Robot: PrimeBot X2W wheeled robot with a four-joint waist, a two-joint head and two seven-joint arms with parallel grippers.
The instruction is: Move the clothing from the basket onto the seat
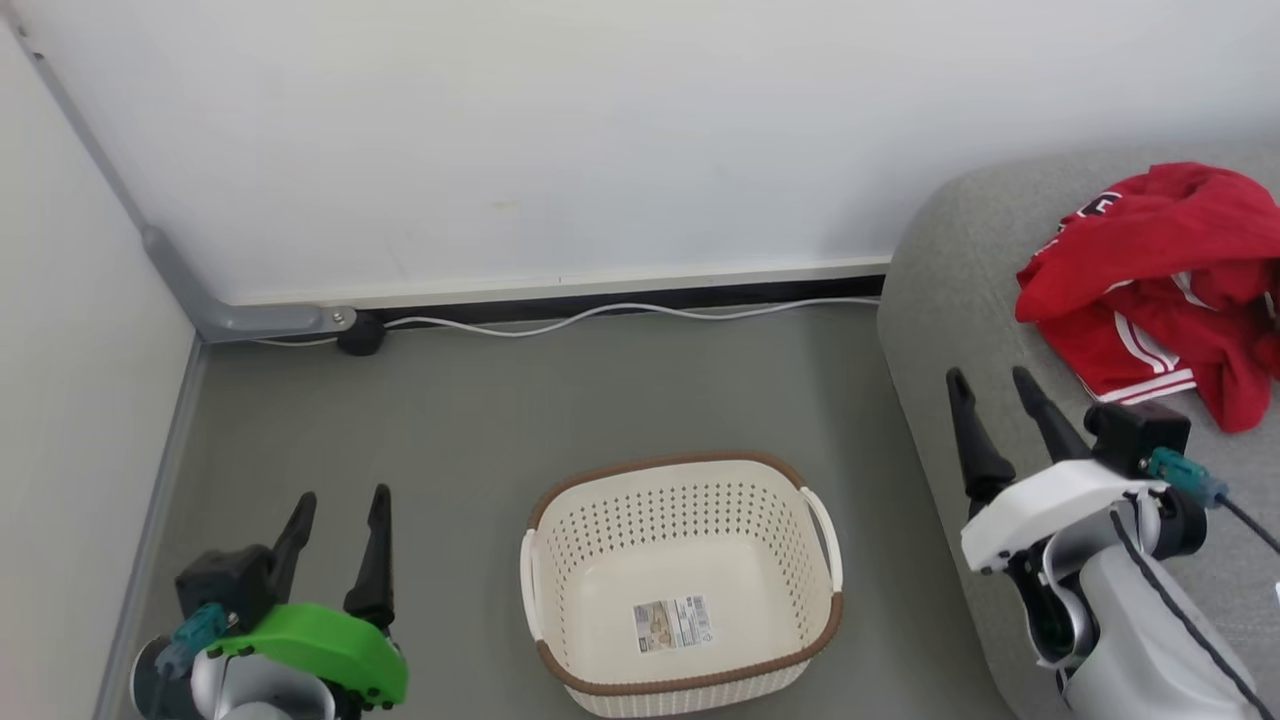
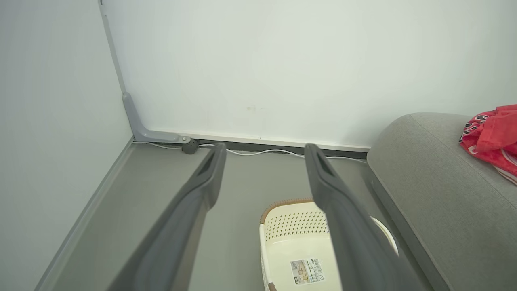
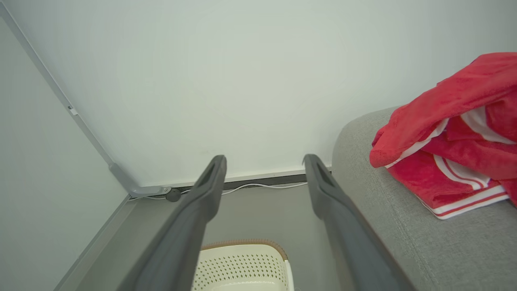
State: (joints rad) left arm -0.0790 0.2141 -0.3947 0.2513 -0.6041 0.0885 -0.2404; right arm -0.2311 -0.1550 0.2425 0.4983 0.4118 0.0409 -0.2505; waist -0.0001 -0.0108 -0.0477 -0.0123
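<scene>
— Where's the clothing?
— On the grey sofa (image 1: pixel 960 280) at the right: red clothing (image 1: pixel 1160 280), white-striped, in a heap.
— The laundry basket (image 1: pixel 665 463)?
— On the floor, its base label showing.
— Grippers?
— Left gripper (image 1: pixel 342 494) and right gripper (image 1: pixel 990 373) both spread, grasping nothing.

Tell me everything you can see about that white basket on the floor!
The basket looks like cream-white plastic. It is a rounded rectangle, its walls are full of little holes and it has a brown woven-looking rim. A white handle curves out on each side. It stands upright on the grey floor, and nothing else touches it. Inside there is just a sticker label on its base.
</scene>
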